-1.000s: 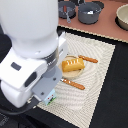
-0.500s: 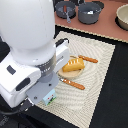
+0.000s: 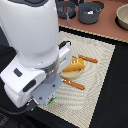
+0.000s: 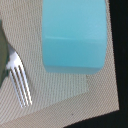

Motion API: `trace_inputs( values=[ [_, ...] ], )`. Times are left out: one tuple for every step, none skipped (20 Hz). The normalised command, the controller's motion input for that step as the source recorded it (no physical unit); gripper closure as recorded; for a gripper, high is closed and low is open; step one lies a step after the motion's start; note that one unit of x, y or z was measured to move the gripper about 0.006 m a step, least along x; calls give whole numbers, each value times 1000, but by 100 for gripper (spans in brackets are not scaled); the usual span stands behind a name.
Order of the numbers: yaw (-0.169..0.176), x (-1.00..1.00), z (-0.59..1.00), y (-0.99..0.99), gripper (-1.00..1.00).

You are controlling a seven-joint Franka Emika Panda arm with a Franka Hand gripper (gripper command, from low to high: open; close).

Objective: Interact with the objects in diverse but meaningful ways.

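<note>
Lying seemingly just below the hand: pale blue carton (image 4: 75, 36).

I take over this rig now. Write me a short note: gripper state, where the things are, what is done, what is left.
Gripper: hidden behind the arm in the exterior view and absent from the wrist view, so state unknown.
Wrist camera looks down on the pale blue carton and a silver metal fork on the beige woven placemat.
Golden scored bread loaf lies mid-mat between two thin red-brown cutlery handles.
Grey saucepan stands off the mat on another, reddish-brown mat.
Done: nothing visibly held. Left: probably the carton next.
</note>
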Motion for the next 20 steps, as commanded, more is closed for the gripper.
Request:
trace_inputs(
  values=[
    [0, 114, -200, 6, -100],
    [0, 83, -229, 0, -100],
    [0, 34, -260, 0, -100],
    [0, 0, -297, 0, -100],
    [0, 0, -303, 0, -100],
    [0, 0, -306, 0, -100],
    [0, 0, -297, 0, -100],
    [0, 0, -286, 0, -100],
    [0, 0, -274, 0, -100],
    [0, 0, -243, 0, -100],
    [0, 20, -209, 0, -100],
    [0, 37, -177, 0, 100],
    [0, 43, -171, 0, 100],
    [0, 17, -183, 0, 100],
    [0, 3, -177, -3, 100],
    [0, 9, -163, 0, 100],
    [0, 3, -169, 0, 100],
    [0, 14, -137, 0, 100],
    [-1, 57, -94, 0, 100],
    [-9, 100, 0, 0, 100]
  ],
)
